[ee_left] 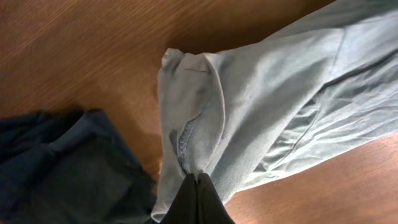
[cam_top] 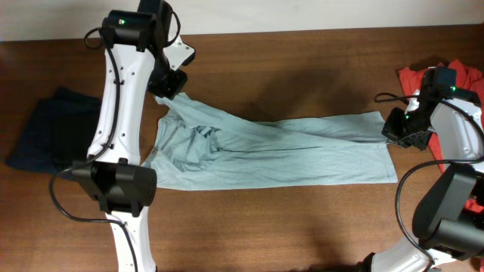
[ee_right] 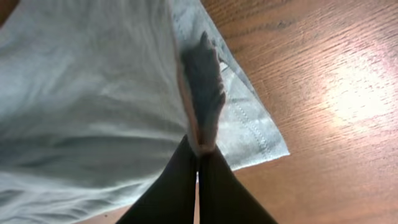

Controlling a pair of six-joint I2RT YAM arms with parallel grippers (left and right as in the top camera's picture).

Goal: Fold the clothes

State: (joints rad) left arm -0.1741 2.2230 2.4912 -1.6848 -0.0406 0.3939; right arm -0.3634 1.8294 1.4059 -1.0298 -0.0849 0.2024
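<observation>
One pale blue-green garment [cam_top: 287, 151] lies lengthwise across the middle of the table [cam_top: 302, 227], legs pointing right, mostly flat (wrinkled near the waist). Left gripper [cam_top: 164, 97]: closed, pinching a raised waist corner at the garment's left end. Right gripper [cam_top: 390, 134]: closed, pinching the hem at the leg end. Navy clothes [cam_top: 45, 132] lie left of the waist; red garment [cam_top: 423, 75] at the table's right edge.

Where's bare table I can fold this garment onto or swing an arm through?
Widest bare table: the near strip, between the pale blue-green garment and the front edge. A second strip lies beyond the garment, from the left gripper across to the red garment. Crowded: the left end, with the navy clothes and left arm; the right end, with the right gripper.
</observation>
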